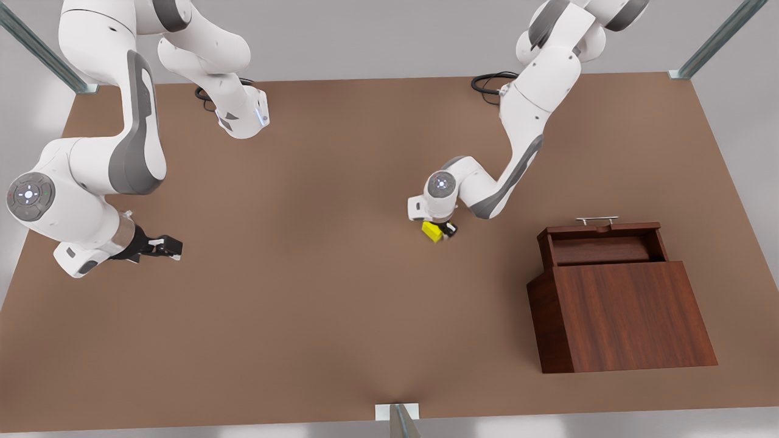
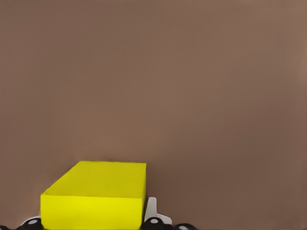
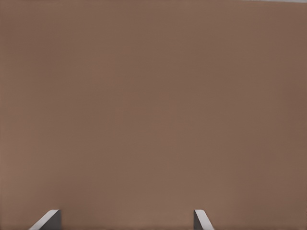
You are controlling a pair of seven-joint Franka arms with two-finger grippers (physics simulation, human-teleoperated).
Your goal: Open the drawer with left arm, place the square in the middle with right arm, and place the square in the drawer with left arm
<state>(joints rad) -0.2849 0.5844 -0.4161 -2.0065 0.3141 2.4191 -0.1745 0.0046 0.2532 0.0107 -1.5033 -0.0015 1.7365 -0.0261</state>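
Observation:
The square (image 1: 433, 231) is a small yellow cube near the middle of the brown table. My left gripper (image 1: 442, 230) reaches down from the arm on the front view's right and is shut on it. In the left wrist view the square (image 2: 96, 194) sits between the fingertips (image 2: 152, 213), close to the camera. The drawer (image 1: 599, 248) is pulled out of the wood-grain box (image 1: 627, 316), its silver handle (image 1: 596, 219) on the far side, and its tray looks empty. My right gripper (image 1: 163, 246) waits open low over the table at the front view's left, its fingertips (image 3: 200, 219) apart over bare tabletop.
The wooden box stands at the front view's right, well apart from the square. Metal frame posts (image 1: 398, 420) rise at the table's front edge and at its back corners. Black cables (image 1: 490, 82) lie by the arm bases at the back.

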